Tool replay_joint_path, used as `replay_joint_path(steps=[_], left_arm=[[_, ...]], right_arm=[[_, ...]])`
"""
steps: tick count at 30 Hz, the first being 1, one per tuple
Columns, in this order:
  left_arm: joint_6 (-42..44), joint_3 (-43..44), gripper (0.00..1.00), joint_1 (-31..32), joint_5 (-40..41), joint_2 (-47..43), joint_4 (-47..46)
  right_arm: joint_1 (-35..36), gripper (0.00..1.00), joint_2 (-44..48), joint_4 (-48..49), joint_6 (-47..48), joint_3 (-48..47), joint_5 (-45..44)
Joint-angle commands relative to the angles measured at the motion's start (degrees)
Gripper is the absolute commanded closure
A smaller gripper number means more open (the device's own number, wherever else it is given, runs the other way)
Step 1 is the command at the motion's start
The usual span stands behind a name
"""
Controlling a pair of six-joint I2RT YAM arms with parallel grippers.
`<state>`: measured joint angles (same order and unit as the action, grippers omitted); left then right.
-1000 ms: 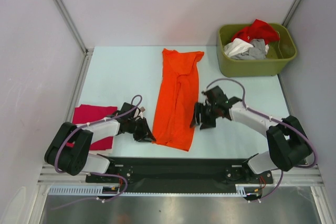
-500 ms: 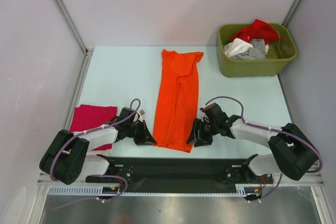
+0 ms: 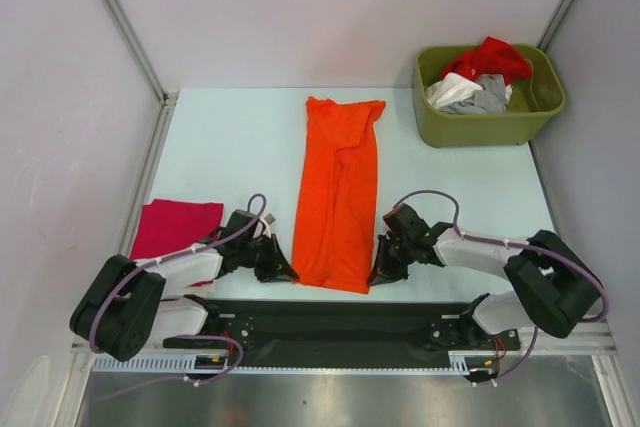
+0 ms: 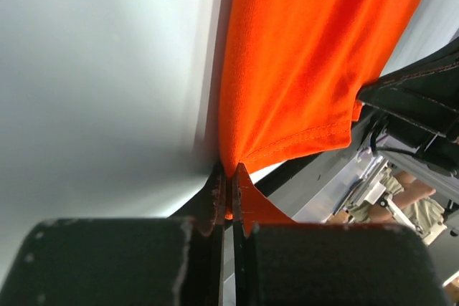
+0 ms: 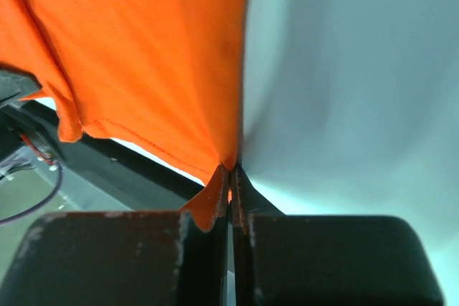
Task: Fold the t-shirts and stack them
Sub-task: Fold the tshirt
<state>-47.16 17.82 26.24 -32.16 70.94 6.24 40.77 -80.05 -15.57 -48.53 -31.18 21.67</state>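
Orange t-shirt: we see the orange t-shirt [image 3: 338, 192] lying flat as a long, narrow strip down the middle of the tabletop [image 3: 230, 147]. Its near hem lies close to the near edge.
Left end effector: we find the left end effector [image 3: 283, 269] low on the tabletop at the near left corner of the orange t-shirt. Its fingers are pressed together on that corner, and the left wrist view shows a tuck of orange cloth nipped between them.
Right end effector: we find the right end effector [image 3: 380, 272] at the near right corner of the same garment. Its fingers are likewise pressed together, pinching the hem.
Cloth at the grips: in both wrist views we see creases fanning out from the pinch point.
Magenta t-shirt: we see the magenta t-shirt [image 3: 180, 232] folded flat near the near left corner of the tabletop, apart from the orange one. The left arm covers part of it.
Bin: we note an olive-green bin [image 3: 480, 129] at the far right corner of the tabletop.
Bin contents: we see a red t-shirt [image 3: 490, 55] heaped on top, a white t-shirt [image 3: 450, 90] to its left and a grey t-shirt [image 3: 485, 97] touching both.
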Motion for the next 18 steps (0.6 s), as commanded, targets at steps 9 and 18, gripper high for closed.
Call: replay_joint_path(steps=[9,18], left_arm=[[-4.1,-7.5,1.0,3.7,0.4,-7.6,3.9],[-5.4,-2.9,0.46,3.8,0.5,-19.1,12.0]], right_arm=[[0.7,1.0,11.7,-5.5,2.7,7.2,1.5],[-6.9,0.49,13.2,-14.2,13.3,-6.4,-2.8]])
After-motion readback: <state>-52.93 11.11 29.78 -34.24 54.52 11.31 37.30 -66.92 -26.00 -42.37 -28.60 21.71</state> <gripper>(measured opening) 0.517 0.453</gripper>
